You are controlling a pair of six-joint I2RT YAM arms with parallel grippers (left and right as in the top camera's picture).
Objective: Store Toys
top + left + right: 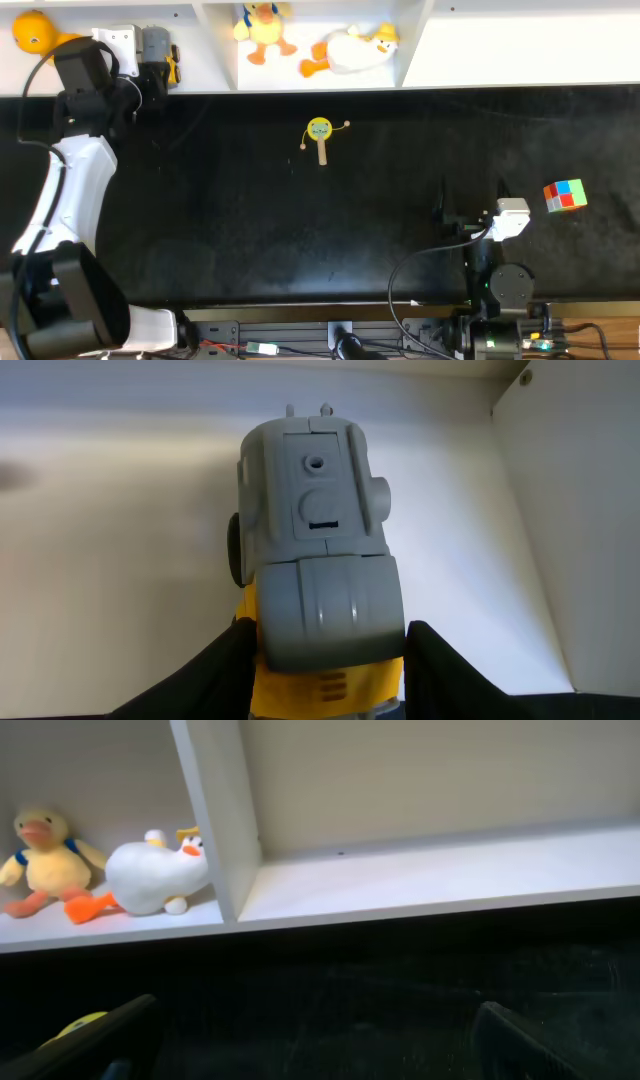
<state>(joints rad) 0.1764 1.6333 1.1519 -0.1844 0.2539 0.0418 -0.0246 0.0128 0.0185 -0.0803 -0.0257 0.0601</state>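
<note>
Gripping toy truck (315, 530): left end effector (325, 660) in shelf bay (110, 570), side wall (575, 530) near | right end effector (315, 1045) wide

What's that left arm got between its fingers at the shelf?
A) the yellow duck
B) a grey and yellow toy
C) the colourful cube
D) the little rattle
B: the left gripper is closed on the grey and yellow toy in the shelf's left compartment.

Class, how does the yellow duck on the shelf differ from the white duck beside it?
The yellow duck sits upright; the white duck lies stretched out. The yellow duck's body is yellow, the white duck's white. Both have orange feet and share one compartment of the shelf.
</note>
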